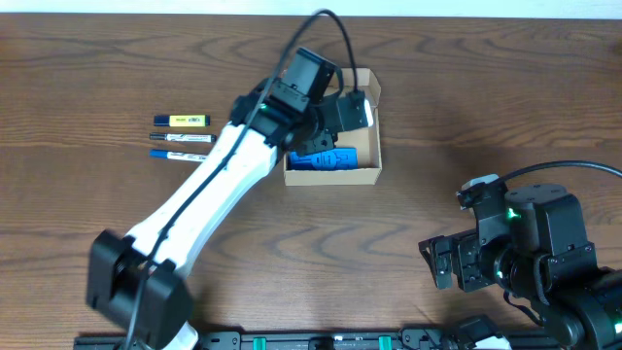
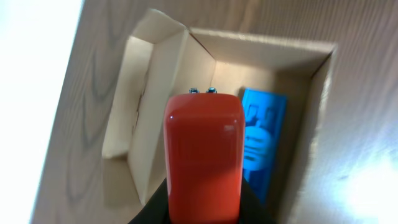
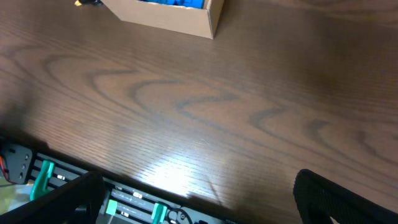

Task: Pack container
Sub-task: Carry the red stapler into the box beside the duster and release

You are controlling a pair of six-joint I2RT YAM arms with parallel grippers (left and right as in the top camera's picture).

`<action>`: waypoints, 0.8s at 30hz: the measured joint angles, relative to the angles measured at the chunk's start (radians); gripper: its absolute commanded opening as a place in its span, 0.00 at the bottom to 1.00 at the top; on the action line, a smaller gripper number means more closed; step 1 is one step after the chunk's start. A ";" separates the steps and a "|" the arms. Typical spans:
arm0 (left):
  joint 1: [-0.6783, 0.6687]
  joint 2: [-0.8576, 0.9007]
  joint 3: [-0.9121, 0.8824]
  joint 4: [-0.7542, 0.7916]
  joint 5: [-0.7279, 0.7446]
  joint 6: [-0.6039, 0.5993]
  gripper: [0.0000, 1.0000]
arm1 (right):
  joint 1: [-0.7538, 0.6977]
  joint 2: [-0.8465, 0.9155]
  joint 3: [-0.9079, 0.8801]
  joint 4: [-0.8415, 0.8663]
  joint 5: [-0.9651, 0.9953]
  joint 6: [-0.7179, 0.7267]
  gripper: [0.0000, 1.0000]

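Note:
The container (image 1: 330, 176) is a small tan cardboard box, open, at the table's back centre. A blue object (image 1: 326, 157) lies inside it. In the left wrist view the box wall (image 2: 261, 53) and its flap (image 2: 146, 93) show from above, with the blue object (image 2: 264, 140) on the right side. My left gripper (image 1: 348, 109) hovers over the box. In its wrist view it (image 2: 203, 211) is shut on a red block with two metal prongs (image 2: 203, 149), held above the box's inside. My right gripper (image 1: 443, 262) is open and empty at the front right.
Three pens lie left of the box: a yellow one (image 1: 183, 122), a white one (image 1: 185, 138) and a blue-capped one (image 1: 178, 154). In the right wrist view the box (image 3: 168, 22) is far off across bare wood, and the table's front rail (image 3: 124, 199) is close below.

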 measured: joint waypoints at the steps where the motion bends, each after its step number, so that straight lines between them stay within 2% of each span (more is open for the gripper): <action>1: 0.000 0.020 0.000 0.008 -0.009 0.038 0.06 | 0.000 0.000 0.000 0.000 0.000 0.000 0.99; 5: 0.010 0.088 0.000 0.021 -0.034 0.169 0.06 | 0.000 0.000 0.000 0.000 0.000 0.000 0.99; 11: 0.016 0.150 0.000 0.023 -0.049 0.279 0.05 | 0.000 0.000 0.000 0.000 0.000 0.000 0.99; 24: 0.080 0.217 0.000 0.072 -0.002 0.332 0.06 | 0.000 0.000 0.000 0.000 0.000 0.000 0.99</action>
